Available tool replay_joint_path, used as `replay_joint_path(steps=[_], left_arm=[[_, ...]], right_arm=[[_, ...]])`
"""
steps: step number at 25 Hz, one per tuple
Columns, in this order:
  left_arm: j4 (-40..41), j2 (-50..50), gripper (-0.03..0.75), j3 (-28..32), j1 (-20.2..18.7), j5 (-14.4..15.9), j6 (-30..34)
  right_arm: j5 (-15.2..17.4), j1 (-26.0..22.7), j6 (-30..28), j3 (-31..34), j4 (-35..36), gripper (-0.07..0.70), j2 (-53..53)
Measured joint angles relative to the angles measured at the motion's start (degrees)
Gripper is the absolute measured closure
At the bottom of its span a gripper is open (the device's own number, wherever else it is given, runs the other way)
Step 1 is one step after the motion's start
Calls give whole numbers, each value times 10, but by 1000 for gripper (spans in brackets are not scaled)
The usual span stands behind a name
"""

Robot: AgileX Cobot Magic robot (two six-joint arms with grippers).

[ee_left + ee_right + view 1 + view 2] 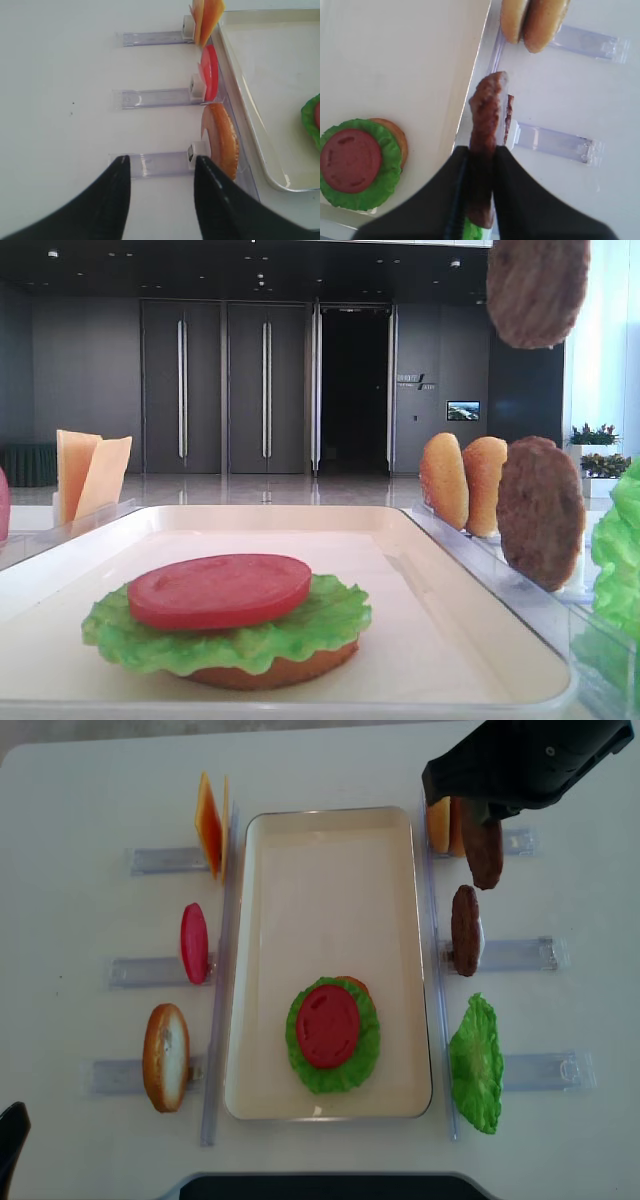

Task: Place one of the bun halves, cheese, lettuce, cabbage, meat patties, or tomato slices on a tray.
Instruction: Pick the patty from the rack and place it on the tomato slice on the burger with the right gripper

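Note:
My right gripper (482, 150) is shut on a brown meat patty (485, 852), held edge-up in the air over the right-hand racks, just outside the cream tray (330, 890). That patty (537, 290) hangs high at the right in the exterior view. On the tray lies a stack: a bun half (352, 983), lettuce (362, 1058) and a tomato slice (328, 1025) on top. My left gripper (162, 162) is open and empty above a clear rack, beside a standing bun half (222, 140). No cabbage is in view.
Clear racks flank the tray. On the left stand cheese (210, 825), a tomato slice (193, 942) and a bun half (165, 1042). On the right stand two bun halves (438, 825), a second patty (465, 930) and a lettuce leaf (475, 1065).

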Motion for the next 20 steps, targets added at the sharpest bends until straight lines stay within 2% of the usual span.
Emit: replay_joint_path(steps=[9,20], left_arm=[[0,0,388,0,0,0,0],[0,0,388,0,0,0,0]], right_arm=[[1,-11,11,59,2,496,-99],[2,-11,26,216,43,496,-251]])
